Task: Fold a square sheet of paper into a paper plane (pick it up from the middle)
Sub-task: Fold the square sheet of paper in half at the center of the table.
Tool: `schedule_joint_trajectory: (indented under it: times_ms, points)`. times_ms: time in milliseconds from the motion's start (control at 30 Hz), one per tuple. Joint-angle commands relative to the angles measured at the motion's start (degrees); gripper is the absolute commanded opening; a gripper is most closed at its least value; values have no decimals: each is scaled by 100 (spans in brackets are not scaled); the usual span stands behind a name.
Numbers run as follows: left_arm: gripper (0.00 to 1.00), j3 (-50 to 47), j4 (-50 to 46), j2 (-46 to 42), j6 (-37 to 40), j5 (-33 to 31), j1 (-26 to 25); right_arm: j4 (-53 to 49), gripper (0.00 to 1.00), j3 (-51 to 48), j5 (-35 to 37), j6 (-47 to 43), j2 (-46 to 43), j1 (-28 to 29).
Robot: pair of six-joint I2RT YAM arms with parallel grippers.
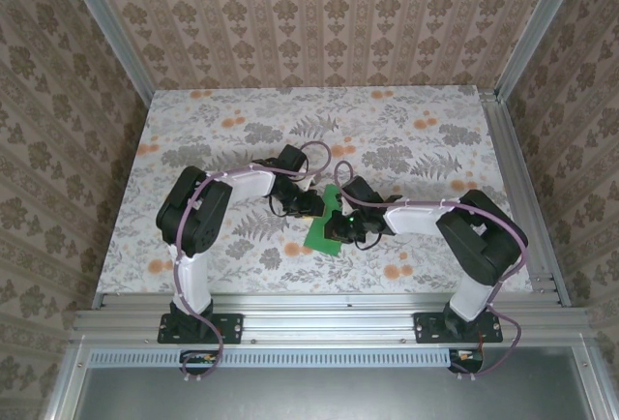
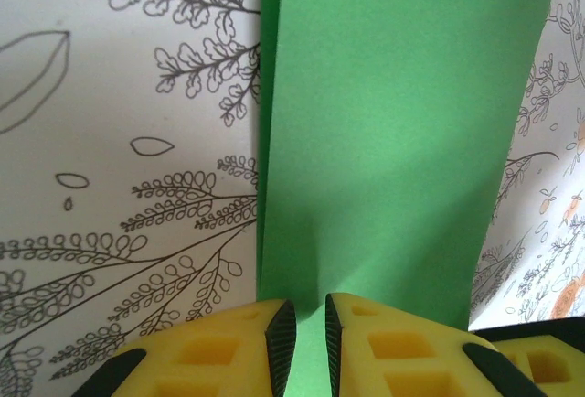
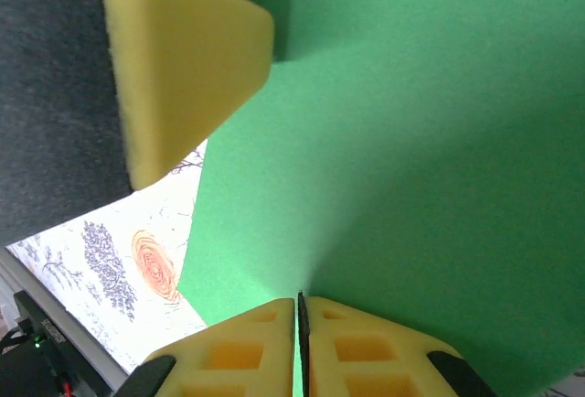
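1. The desk (image 1: 193,139) has a grey-and-orange floral top, and patterned walls close it in on three sides.
2. The left arm (image 1: 193,217) and the right arm (image 1: 479,236) rise from the near edge. Both bend inward, so their wrists meet near the middle of the desk.
3. The square sheet of paper (image 1: 324,234) is bright green and sits between the two wrists, a little nearer the front edge than the back. From above it looks like a narrow, slightly slanted strip. In the left wrist view the paper (image 2: 393,141) has a darker band down its left edge and casts a shadow on the desk to its right. In the right wrist view it (image 3: 430,141) curves up away from the desk.
4. The right tool (image 1: 353,226) (image 3: 300,351) has its yellow pads pressed together, over the face of the sheet.
5. The left tool (image 1: 308,204) (image 2: 309,342) has its tips at the sheet. Its jaws are a narrow slit apart and green shows through the gap. One of its fingers (image 3: 174,59) hangs over the paper in the right wrist view.
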Motion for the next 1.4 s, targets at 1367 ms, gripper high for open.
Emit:
schedule_joint_trajectory:
  times_ms: [1367]
  points:
    - [24, -323, -455, 746, 306, -850, 88, 1011, 14, -695, -45, 925, -229, 238]
